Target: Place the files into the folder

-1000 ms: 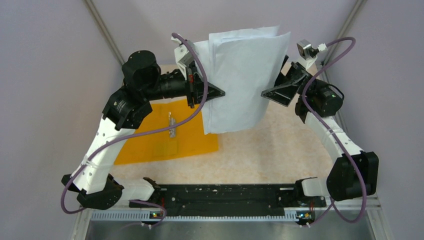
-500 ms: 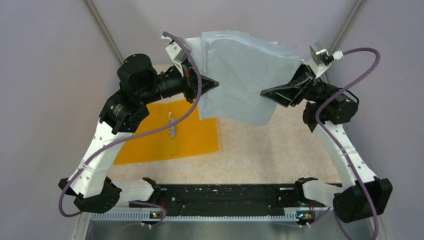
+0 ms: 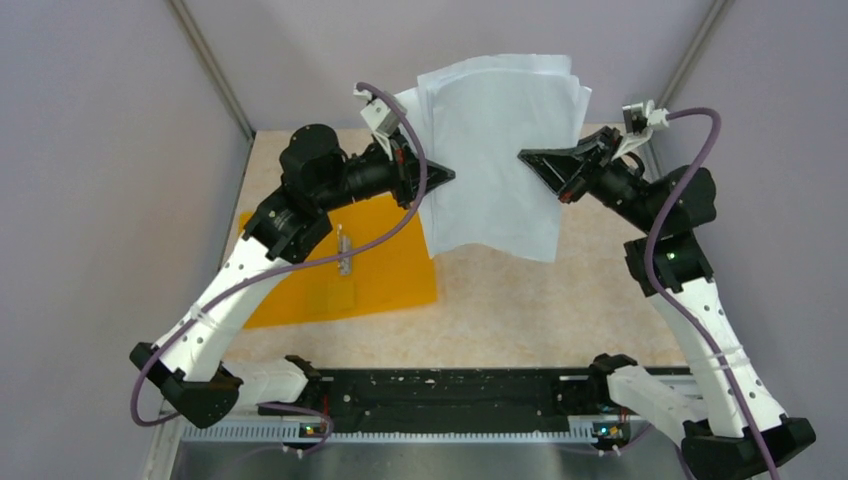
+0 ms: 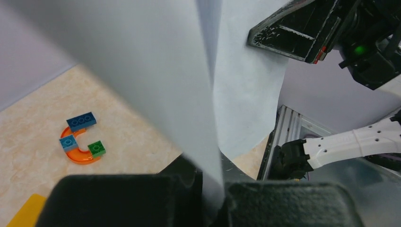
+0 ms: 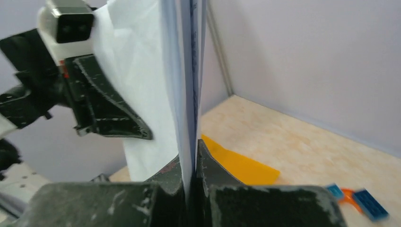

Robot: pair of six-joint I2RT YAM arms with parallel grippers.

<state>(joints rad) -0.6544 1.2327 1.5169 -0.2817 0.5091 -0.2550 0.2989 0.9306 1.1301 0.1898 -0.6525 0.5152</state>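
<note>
The files [image 3: 500, 150], a sheaf of white sheets, hang upright in the air above the back of the table, held between both arms. My left gripper [image 3: 440, 178] is shut on their left edge; in the left wrist view the files [image 4: 165, 71] run down between its jaws [image 4: 213, 189]. My right gripper [image 3: 530, 158] is shut on the right edge, and the right wrist view shows the files [image 5: 187, 71] edge-on, pinched at its fingertips [image 5: 191, 156]. The orange folder [image 3: 390, 250] lies open and flat on the table to the left, below the left arm, with its metal clip [image 3: 345, 250] showing.
A curved orange toy piece with blue and green blocks [image 4: 80, 142] lies on the beige tabletop behind the sheets. Grey walls close in the left, right and back. A black rail [image 3: 450, 390] runs along the near edge between the arm bases.
My right gripper has shut on the right edge of the files. Both arms shifted, and the sheets now hang straighter between the two grippers.
</note>
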